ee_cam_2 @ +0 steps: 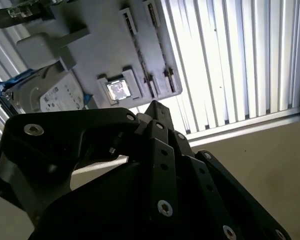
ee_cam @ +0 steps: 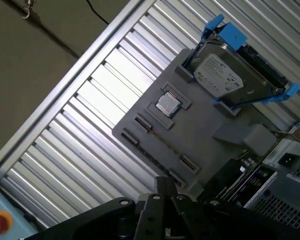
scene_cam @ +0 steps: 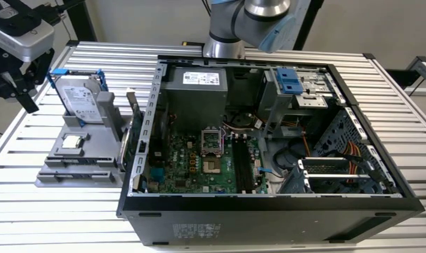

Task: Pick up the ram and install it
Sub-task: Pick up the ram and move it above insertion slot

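End effector (ee_cam: 162, 181): black, angular, bolted linkage over ribbed aluminium bench (ee_cam: 90, 130); opening and hold not discernible. Beside it, flat grey fixture (ee_cam: 210, 130) carrying square silver CPU chip (ee_cam: 168, 104) and blue-framed hard drive (ee_cam: 225, 75). Ram (ee_cam: 245, 172): slim dark board, on edge between fixture and open computer case (scene_cam: 269, 211).

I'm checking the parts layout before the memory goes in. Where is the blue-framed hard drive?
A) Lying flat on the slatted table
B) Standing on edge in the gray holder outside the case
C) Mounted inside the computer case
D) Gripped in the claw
B: in the exterior view, the hard drive stands on edge in the gray holder, to the exterior view's left of the open computer case.
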You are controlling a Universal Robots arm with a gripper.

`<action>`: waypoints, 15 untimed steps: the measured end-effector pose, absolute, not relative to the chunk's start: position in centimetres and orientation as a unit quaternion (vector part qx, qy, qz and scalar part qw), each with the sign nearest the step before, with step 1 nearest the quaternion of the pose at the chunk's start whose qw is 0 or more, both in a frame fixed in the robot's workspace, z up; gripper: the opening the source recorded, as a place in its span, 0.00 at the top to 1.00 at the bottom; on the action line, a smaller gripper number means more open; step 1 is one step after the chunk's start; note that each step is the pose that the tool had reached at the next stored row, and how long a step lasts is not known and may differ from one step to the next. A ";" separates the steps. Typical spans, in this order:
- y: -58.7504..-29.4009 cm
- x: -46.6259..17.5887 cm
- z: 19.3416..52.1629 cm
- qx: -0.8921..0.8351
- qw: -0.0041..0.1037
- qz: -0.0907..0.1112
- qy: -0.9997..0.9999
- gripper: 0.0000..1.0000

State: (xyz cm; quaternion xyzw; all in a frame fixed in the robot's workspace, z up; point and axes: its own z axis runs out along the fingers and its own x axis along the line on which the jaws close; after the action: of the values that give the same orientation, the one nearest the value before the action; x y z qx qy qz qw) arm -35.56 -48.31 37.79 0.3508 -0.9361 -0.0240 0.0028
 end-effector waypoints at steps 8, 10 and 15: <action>-48.3 -35.6 37.8 0.384 0.004 -0.024 -0.923 1.00; -48.3 -35.6 37.8 0.392 0.004 -0.024 -0.920 1.00; -48.3 -35.6 37.8 0.412 0.005 -0.024 -0.911 1.00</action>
State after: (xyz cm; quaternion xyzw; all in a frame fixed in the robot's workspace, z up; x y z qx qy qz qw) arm -35.56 -48.31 37.79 0.4117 -0.9110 -0.0235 0.0045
